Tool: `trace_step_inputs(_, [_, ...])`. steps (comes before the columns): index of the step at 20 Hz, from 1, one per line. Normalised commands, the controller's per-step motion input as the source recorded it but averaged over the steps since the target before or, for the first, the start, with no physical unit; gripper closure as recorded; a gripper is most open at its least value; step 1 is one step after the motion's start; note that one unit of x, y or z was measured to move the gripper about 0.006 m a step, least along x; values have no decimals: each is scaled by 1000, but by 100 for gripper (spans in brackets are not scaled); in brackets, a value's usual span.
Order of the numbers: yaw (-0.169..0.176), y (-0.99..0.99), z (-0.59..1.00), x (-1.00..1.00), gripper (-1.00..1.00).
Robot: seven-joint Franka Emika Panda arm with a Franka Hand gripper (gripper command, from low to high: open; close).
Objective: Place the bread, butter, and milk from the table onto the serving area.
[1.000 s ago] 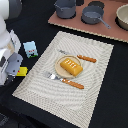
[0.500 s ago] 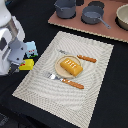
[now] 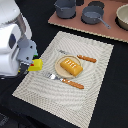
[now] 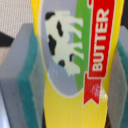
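Between the jaws, in the wrist view, the butter (image 4: 75,65) fills nearly the whole frame: a yellow packet with a cow picture and a red banner reading BUTTER, pinched on both flanks by the teal-padded fingers (image 4: 27,95), so the gripper (image 3: 31,64) is clamped on it rather than standing wide. In the exterior view the packet shows only as a small yellow block (image 3: 35,65) at the tip of the white arm, held above the edge of the serving area (image 3: 95,95) on the exterior view's left, apparently lifted clear of the weave, though the height is hard to judge. Further in, the bread (image 3: 70,66) already lies on the round plate (image 3: 57,67), with a fork (image 3: 52,76) and an orange-handled knife (image 3: 86,58) just beside the plate. Beyond the mat, grey pots (image 3: 93,15) stand on a pinkish-brown board (image 3: 107,31), all on the black table (image 3: 117,85). The milk is only partly visible behind the gripper in the exterior view. The step in hand looks like carrying the butter in; the next move calls for lowering onto bare weave, clear of the fork and plate, before the jaws part.
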Motion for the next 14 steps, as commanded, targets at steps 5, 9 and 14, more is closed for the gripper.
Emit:
trace_step_inputs(5, [-1, -298, -28, 943, 100])
trace_step_inputs(9, [-12, -315, -23, 921, 100])
trace_step_inputs(14, [-24, -272, -62, 931, 100])
